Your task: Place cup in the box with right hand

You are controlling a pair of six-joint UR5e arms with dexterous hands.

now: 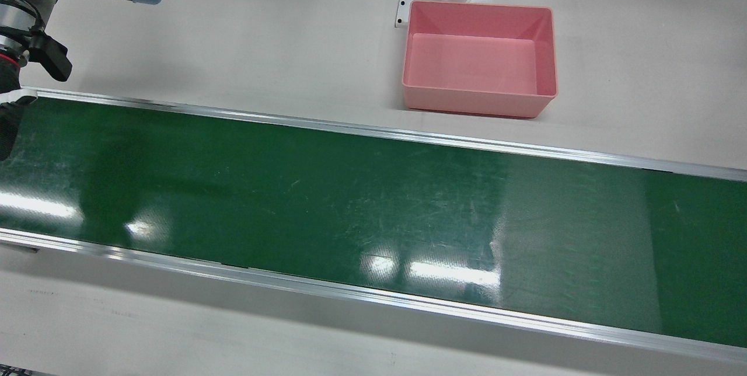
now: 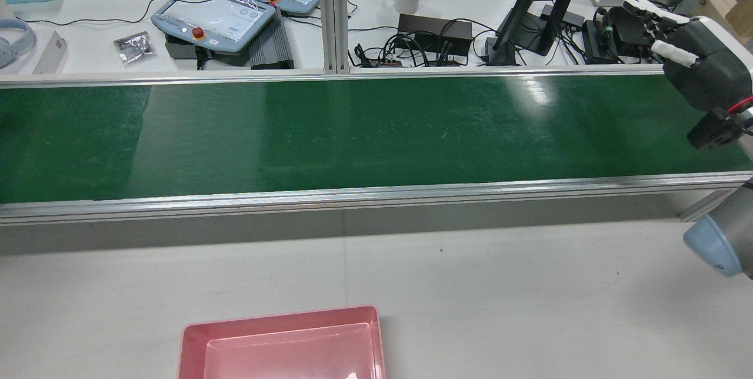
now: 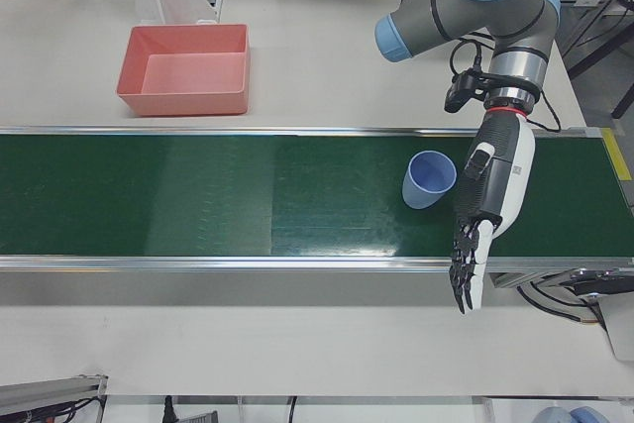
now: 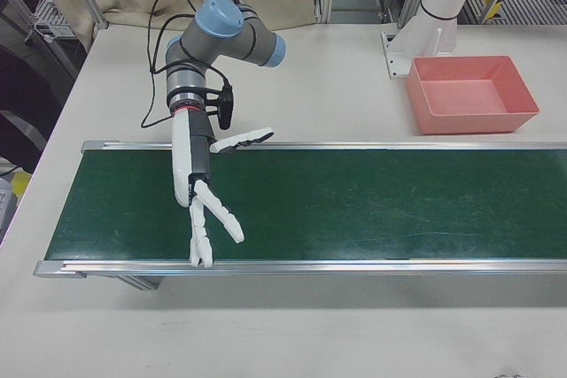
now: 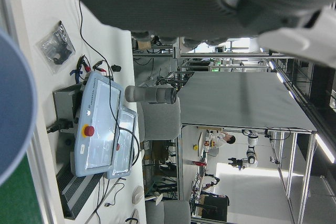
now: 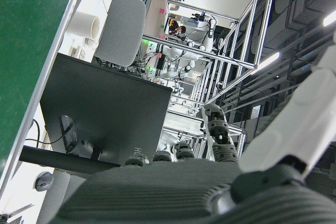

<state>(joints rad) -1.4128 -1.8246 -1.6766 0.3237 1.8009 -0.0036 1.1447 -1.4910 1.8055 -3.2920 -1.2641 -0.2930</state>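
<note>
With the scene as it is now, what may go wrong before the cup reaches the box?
1. The cup stands on the belt beside the left hand, while the open right hand waits over the opposite end; it probably cannot reach the cup there.
2. The left hand's fingers hang close to the cup and might knock it over.
3. The box sits off the belt, so the cup must clear the rail.

Green belt [image 3: 198,205] bears blue cup [image 3: 428,179]; table [image 3: 327,56], pink box [image 3: 185,69].
</note>
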